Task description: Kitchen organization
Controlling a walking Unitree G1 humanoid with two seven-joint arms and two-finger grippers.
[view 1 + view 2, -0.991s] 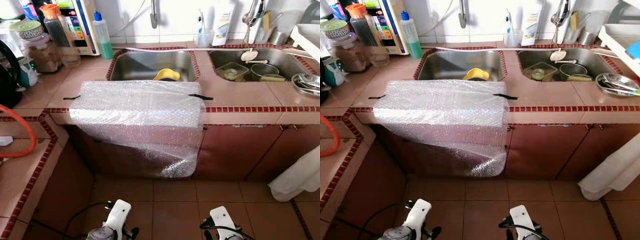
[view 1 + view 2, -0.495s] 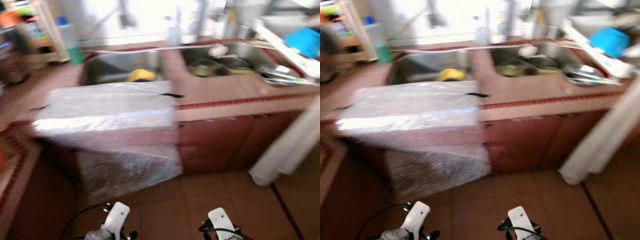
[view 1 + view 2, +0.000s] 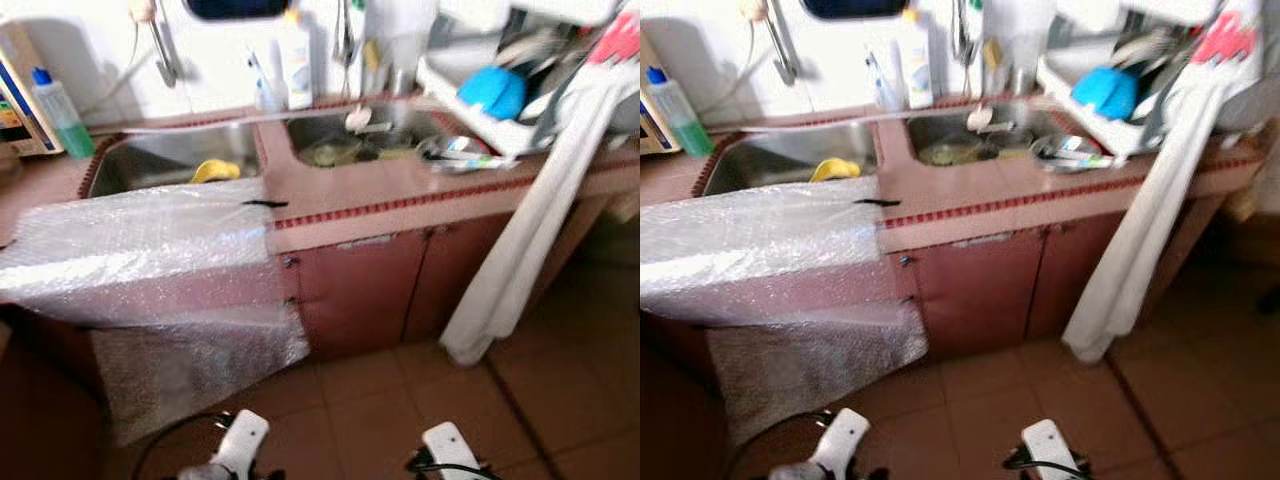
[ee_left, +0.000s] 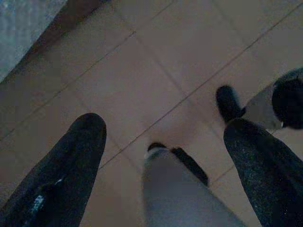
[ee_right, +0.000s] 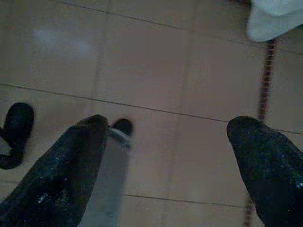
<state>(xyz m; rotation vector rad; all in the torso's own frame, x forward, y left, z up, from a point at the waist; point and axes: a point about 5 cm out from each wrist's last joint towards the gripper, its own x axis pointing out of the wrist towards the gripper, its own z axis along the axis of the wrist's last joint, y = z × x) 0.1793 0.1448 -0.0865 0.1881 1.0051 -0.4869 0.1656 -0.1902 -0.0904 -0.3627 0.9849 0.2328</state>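
Note:
A tiled counter [image 3: 400,195] holds two steel sinks. The left sink [image 3: 160,165] has a yellow item [image 3: 213,170] in it; the right sink [image 3: 370,135] holds dishes and a spoon. A dish rack [image 3: 500,90] with a blue bowl [image 3: 492,92] stands at the counter's right end. Both arms hang low over the floor, their white wrists at the bottom edge of the eye views. The left gripper [image 4: 163,137] is open above floor tiles. The right gripper [image 5: 170,142] is open too, with nothing between its fingers.
Bubble wrap [image 3: 150,260] drapes over the counter's left front and hangs down the cabinet. A white cloth [image 3: 525,230] hangs from the rack to the floor. A green soap bottle [image 3: 58,112] and other bottles stand by the wall. Brown cabinet doors [image 3: 390,285] face me.
The view has swung right: the sinks and bubble wrap slid left, and the dish rack and hanging cloth came into view. Both arms still hang low.

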